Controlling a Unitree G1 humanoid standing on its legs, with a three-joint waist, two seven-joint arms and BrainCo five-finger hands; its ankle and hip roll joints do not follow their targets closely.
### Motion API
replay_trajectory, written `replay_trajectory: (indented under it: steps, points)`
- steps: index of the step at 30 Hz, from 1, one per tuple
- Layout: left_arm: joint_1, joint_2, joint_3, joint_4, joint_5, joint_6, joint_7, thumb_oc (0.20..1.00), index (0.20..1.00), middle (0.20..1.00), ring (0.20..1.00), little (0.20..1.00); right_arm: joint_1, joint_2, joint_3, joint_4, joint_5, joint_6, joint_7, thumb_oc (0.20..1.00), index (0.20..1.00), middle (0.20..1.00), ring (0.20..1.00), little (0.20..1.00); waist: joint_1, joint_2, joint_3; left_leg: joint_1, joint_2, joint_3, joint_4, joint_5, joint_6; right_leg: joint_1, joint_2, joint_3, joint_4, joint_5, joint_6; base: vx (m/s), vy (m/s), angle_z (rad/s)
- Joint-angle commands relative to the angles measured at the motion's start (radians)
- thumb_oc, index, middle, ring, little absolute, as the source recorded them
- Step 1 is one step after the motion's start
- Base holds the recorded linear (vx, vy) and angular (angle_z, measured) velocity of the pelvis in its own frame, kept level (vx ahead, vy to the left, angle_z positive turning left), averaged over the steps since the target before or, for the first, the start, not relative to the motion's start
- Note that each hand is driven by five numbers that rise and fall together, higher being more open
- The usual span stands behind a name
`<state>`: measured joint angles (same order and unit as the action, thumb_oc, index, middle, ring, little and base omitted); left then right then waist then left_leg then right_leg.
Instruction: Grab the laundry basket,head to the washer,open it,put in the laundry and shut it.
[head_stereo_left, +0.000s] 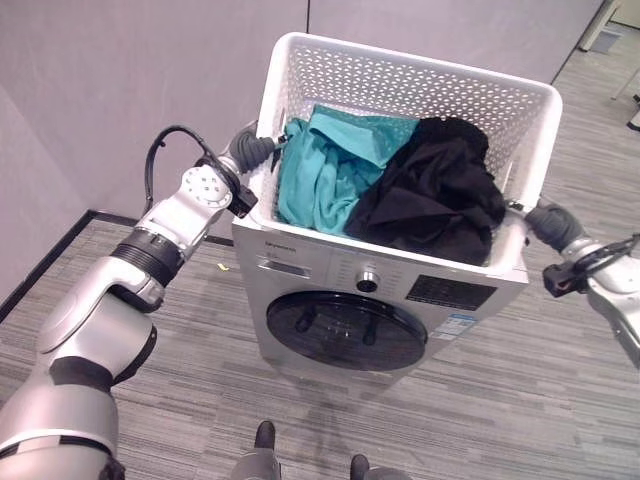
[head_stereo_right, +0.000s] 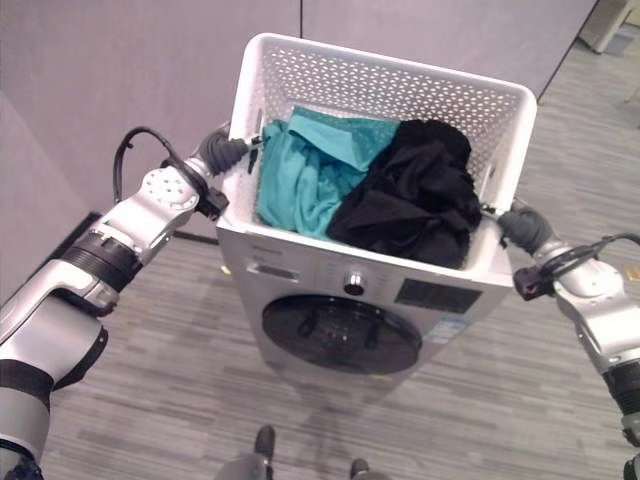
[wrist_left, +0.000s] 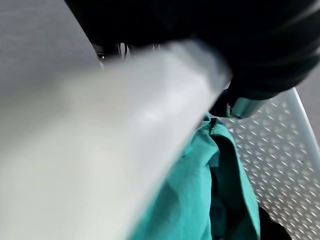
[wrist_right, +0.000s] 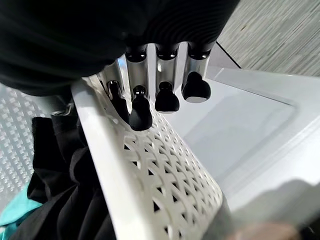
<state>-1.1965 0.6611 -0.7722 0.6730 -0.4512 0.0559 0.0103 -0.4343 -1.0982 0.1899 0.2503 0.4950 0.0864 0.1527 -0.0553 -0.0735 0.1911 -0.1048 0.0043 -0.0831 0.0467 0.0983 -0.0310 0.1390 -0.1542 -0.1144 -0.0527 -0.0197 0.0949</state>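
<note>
Fingers (wrist_right: 141, 107) of both hands curl round the laundry basket (head_stereo_left: 420, 85) rims.

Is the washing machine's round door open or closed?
Closed. The washer's dark round door lies flat against its front, and the basket with the clothes is above it.

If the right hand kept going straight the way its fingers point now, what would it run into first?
The right hand is curled over the basket rim, fingers pointing down its outer wall. Going on, they would likely meet the washer top just below; depth is hard to judge.
</note>
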Motion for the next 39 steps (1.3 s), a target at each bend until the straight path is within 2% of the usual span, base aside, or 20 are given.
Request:
replay_trajectory:
  steps: [1, 4, 5, 12, 13, 14, 15, 16, 17, 21, 28, 35, 37, 38, 39]
  points:
    - [-0.124, 0.025, 0.021, 0.141, 0.031, -0.063, 0.020, 0.200, 0.200, 0.200, 0.200, 0.200, -0.070, -0.094, 0.063, 0.208, -0.034, 0.024, -0.025, 0.200, 0.200, 0.200, 0.200, 0.200, 0.064, 0.040, -0.040, 0.140, 0.128, 0.017, -0.044, -0.100, -0.033, -0.059, 0.065, -0.001, 0.015, 0.023, -0.002, 0.04, 0.018, -0.29]
    - [-0.153, -0.009, -0.002, 0.203, 0.036, -0.061, 0.017, 0.200, 0.200, 0.200, 0.200, 0.200, -0.194, -0.092, 0.140, 0.329, -0.044, 0.032, -0.034, 0.200, 0.200, 0.200, 0.200, 0.200, 0.059, 0.043, -0.042, 0.154, 0.133, 0.030, -0.070, -0.095, -0.032, -0.061, 0.068, 0.001, 0.002, 0.028, 0.003, 0.06, -0.005, -0.15]
    - [-0.176, -0.041, -0.019, 0.249, 0.034, -0.060, 0.021, 0.200, 0.200, 0.200, 0.200, 0.200, -0.298, -0.079, 0.212, 0.410, -0.046, 0.034, -0.041, 0.200, 0.200, 0.200, 0.200, 0.200, 0.054, 0.045, -0.044, 0.157, 0.138, 0.032, -0.081, -0.092, -0.033, -0.067, 0.073, 0.006, -0.002, 0.027, 0.003, 0.05, -0.036, -0.07]
    - [-0.275, -0.108, -0.057, 0.405, -0.005, -0.060, 0.041, 0.200, 0.200, 0.200, 0.200, 0.200, -0.653, 0.006, 0.459, 0.708, -0.062, 0.054, -0.052, 0.200, 0.200, 0.200, 0.200, 0.200, 0.044, 0.043, -0.039, 0.146, 0.149, 0.036, -0.095, -0.072, -0.044, -0.081, 0.090, 0.005, -0.007, 0.022, -0.002, 0.04, -0.037, -0.06]
    - [-0.294, -0.117, -0.070, 0.428, -0.002, -0.060, 0.040, 0.200, 0.200, 0.200, 0.200, 0.200, -0.708, 0.015, 0.499, 0.754, -0.074, 0.060, -0.048, 0.263, 0.263, 0.263, 0.263, 0.263, 0.041, 0.044, -0.038, 0.143, 0.150, 0.036, -0.102, -0.066, -0.046, -0.085, 0.090, 0.001, -0.006, 0.023, -0.002, 0.00, 0.000, 0.00]
    - [-0.312, -0.125, -0.079, 0.452, 0.004, -0.060, 0.042, 0.633, 0.633, 0.633, 0.633, 0.633, -0.753, 0.024, 0.529, 0.804, -0.086, 0.064, -0.043, 0.300, 0.300, 0.300, 0.300, 0.300, 0.038, 0.045, -0.037, 0.141, 0.150, 0.036, -0.107, -0.062, -0.047, -0.087, 0.091, -0.002, -0.007, 0.023, -0.002, 0.00, -0.005, 0.11]
    - [-0.342, -0.149, -0.092, 0.500, 0.012, -0.057, 0.046, 1.000, 1.000, 1.000, 1.000, 1.000, -0.836, 0.046, 0.582, 0.899, -0.119, 0.071, -0.043, 0.404, 0.404, 0.404, 0.404, 0.404, 0.032, 0.046, -0.038, 0.135, 0.150, 0.037, -0.116, -0.055, -0.049, -0.093, 0.091, -0.008, -0.008, 0.023, -0.001, 0.00, -0.003, 0.31]
    - [-0.343, -0.148, -0.089, 0.501, 0.012, -0.058, 0.046, 1.000, 1.000, 1.000, 1.000, 1.000, -0.844, 0.048, 0.590, 0.903, -0.118, 0.070, -0.041, 0.460, 0.460, 0.460, 0.460, 0.460, 0.030, 0.048, -0.037, 0.135, 0.150, 0.036, -0.116, -0.054, -0.049, -0.093, 0.091, -0.009, -0.007, 0.023, -0.001, 0.01, 0.029, 0.30]
    - [-0.389, -0.169, -0.098, 0.558, 0.026, -0.054, 0.057, 1.000, 1.000, 1.000, 1.000, 1.000, -0.911, 0.119, 0.623, 1.015, -0.128, 0.076, -0.037, 1.000, 1.000, 1.000, 1.000, 1.000, 0.023, 0.056, -0.043, 0.132, 0.144, 0.038, -0.127, -0.055, -0.047, -0.098, 0.090, -0.010, -0.013, 0.026, 0.004, 0.02, 0.029, 0.25]
    - [-0.404, -0.156, -0.102, 0.591, 0.040, -0.044, 0.044, 1.000, 1.000, 1.000, 1.000, 1.000, -0.916, 0.166, 0.651, 1.057, -0.155, 0.091, 0.003, 1.000, 1.000, 1.000, 1.000, 1.000, 0.025, 0.060, -0.051, 0.148, 0.140, 0.046, -0.130, -0.064, -0.042, -0.091, 0.088, -0.006, -0.012, 0.026, 0.006, 0.03, 0.041, -0.02]
    - [-0.399, -0.152, -0.087, 0.606, 0.059, -0.043, 0.044, 1.000, 1.000, 1.000, 1.000, 1.000, -0.935, 0.150, 0.658, 1.052, -0.149, 0.094, 0.022, 1.000, 1.000, 1.000, 1.000, 1.000, 0.020, 0.059, -0.072, 0.176, 0.136, 0.055, -0.134, -0.083, -0.040, -0.073, 0.080, -0.005, -0.009, 0.023, 0.013, 0.02, 0.031, 0.00]
    - [-0.344, -0.081, -0.019, 0.500, 0.010, -0.086, 0.090, 1.000, 1.000, 1.000, 1.000, 1.000, -0.938, 0.074, 0.564, 0.934, 0.032, 0.037, -0.048, 1.000, 1.000, 1.000, 1.000, 1.000, 0.028, 0.059, -0.093, 0.209, 0.133, 0.071, -0.134, -0.106, -0.035, -0.055, 0.072, 0.002, -0.009, 0.021, 0.019, 0.02, 0.019, -0.08]
    - [-0.301, -0.029, 0.036, 0.406, -0.027, -0.111, 0.112, 1.000, 1.000, 1.000, 1.000, 1.000, -0.915, 0.012, 0.504, 0.877, 0.104, 0.004, -0.066, 1.000, 1.000, 1.000, 1.000, 1.000, 0.035, 0.057, -0.101, 0.209, 0.128, 0.071, -0.134, -0.105, -0.032, -0.058, 0.067, 0.000, -0.004, 0.024, 0.021, -0.02, 0.018, -0.09]
    - [-0.300, -0.029, 0.035, 0.404, -0.027, -0.111, 0.113, 1.000, 1.000, 1.000, 1.000, 1.000, -0.913, 0.011, 0.502, 0.875, 0.104, 0.004, -0.067, 1.000, 1.000, 1.000, 1.000, 1.000, 0.035, 0.057, -0.102, 0.209, 0.128, 0.071, -0.134, -0.105, -0.032, -0.058, 0.067, 0.000, -0.004, 0.024, 0.021, 0.00, 0.000, 0.00]
    - [-0.256, 0.010, 0.084, 0.342, -0.054, -0.125, 0.129, 1.000, 1.000, 1.000, 1.000, 1.000, -0.872, -0.027, 0.444, 0.837, 0.147, -0.018, -0.082, 1.000, 1.000, 1.000, 1.000, 1.000, 0.039, 0.058, -0.104, 0.214, 0.128, 0.071, -0.134, -0.109, -0.031, -0.056, 0.064, 0.000, -0.004, 0.024, 0.021, 0.00, 0.000, 0.00]
